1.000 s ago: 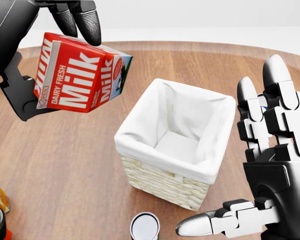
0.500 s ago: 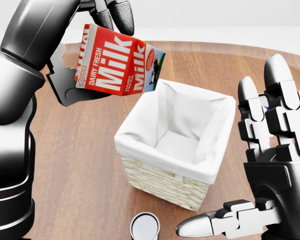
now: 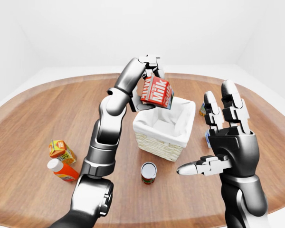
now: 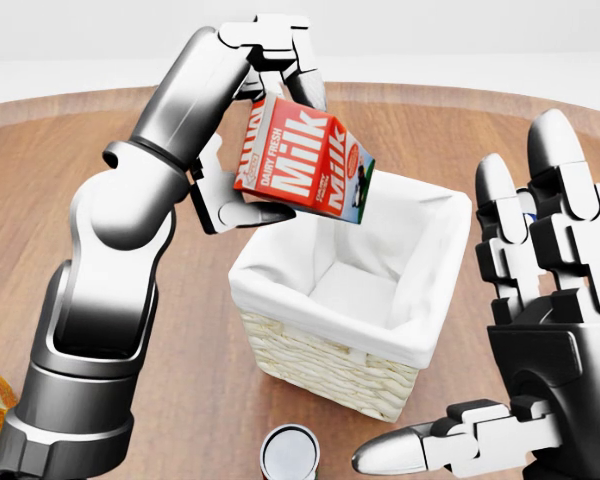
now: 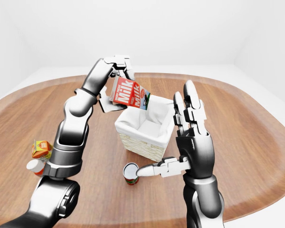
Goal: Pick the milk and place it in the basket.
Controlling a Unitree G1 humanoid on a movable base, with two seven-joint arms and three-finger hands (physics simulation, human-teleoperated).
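My left hand (image 4: 270, 120) is shut on a red and white milk carton (image 4: 305, 160), holding it tilted in the air over the upper left rim of the basket. The wicker basket (image 4: 325, 365) has a white cloth lining (image 4: 350, 290) and nothing shows inside it. At the right of the head view my right hand (image 4: 525, 330) stands open beside the basket with fingers spread upward, touching nothing. The left-eye view shows the carton (image 3: 156, 92) above the basket (image 3: 162, 142).
A tin can (image 3: 148, 172) stands on the wooden table (image 3: 33, 118) just below the basket. An orange juice carton (image 3: 61, 151) and a lying bottle (image 3: 61, 170) sit at the left. Small items (image 3: 202, 109) are partly hidden behind my right hand.
My left arm has carried the milk carton rightward, from the upper left of the head view to above the basket's rim. The right hand has not moved.
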